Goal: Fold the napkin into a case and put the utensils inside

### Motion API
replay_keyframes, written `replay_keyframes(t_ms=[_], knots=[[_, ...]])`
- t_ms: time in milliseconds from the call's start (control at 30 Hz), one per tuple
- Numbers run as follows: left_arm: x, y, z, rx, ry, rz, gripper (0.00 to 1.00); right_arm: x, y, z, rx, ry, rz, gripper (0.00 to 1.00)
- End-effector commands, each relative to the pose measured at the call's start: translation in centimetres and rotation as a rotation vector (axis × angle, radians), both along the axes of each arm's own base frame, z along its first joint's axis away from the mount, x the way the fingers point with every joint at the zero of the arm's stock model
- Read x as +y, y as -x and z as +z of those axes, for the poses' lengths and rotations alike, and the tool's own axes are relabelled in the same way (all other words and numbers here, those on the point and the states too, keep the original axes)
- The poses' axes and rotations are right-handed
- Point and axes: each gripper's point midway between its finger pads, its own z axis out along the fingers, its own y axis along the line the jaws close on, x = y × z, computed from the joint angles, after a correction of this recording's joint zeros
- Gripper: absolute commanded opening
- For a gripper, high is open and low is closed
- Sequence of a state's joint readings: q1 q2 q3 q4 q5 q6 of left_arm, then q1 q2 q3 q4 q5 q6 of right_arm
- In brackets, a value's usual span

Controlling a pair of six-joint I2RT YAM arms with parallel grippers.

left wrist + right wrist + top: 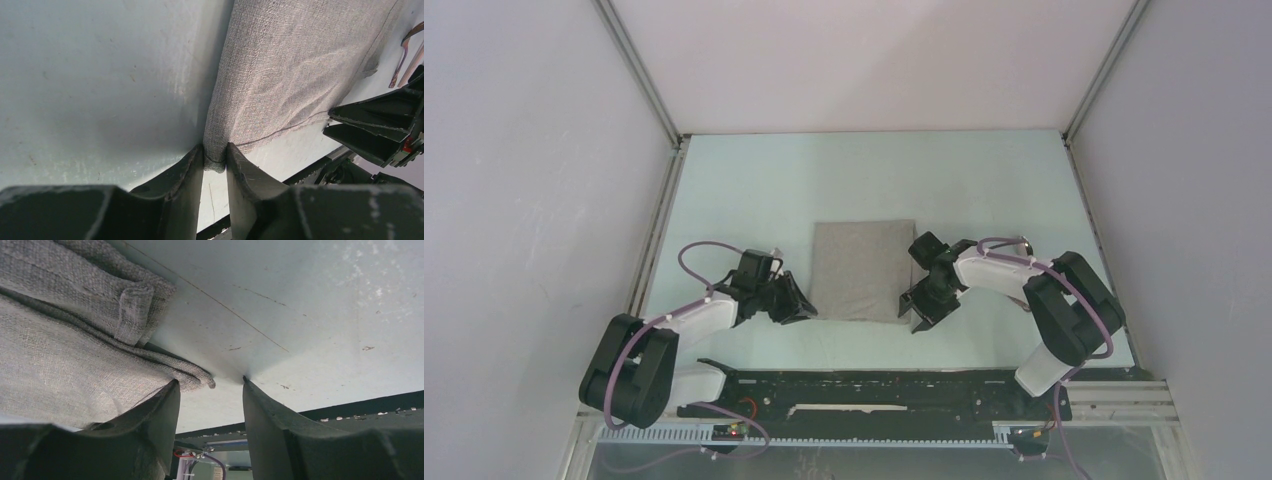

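The napkin (862, 270) lies folded as a grey-beige rectangle mid-table. My left gripper (802, 308) is at its near-left corner; in the left wrist view the gripper (215, 150) is shut on that bunched corner of the napkin (295, 65). My right gripper (916, 318) is at the near-right corner, and in the right wrist view the gripper (209, 381) is open. One of its fingers (160, 415) rests on the napkin (60, 365), the other on bare table, with the cloth's tip loose between them. The utensils (406, 52) show only as pinkish handles beyond the napkin's right side. No case is in view.
The pale green table (754, 190) is walled on the left, right and back. A black rail (874, 385) runs along the near edge by the arm bases. In the left wrist view, the right gripper's black fingers (380, 127) stand close beside the napkin.
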State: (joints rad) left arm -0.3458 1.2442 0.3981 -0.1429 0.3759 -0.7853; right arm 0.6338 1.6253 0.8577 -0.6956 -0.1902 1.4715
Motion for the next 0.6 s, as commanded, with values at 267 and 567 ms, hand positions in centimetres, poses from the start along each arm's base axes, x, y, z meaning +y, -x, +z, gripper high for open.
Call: replay_keyframes(t_ms=[267, 567], knots=[[1.7, 2.2, -2.3, 0.053, -0.099, -0.028, 0.35, -0.7, -1.7, 0.0, -0.058, 0.101, 0.007, 0.57], [1.7, 2.2, -2.0, 0.048, -0.098, -0.026, 0.35, -0.8, -1.8, -0.4, -0.049, 0.142, 0.027, 0.56]])
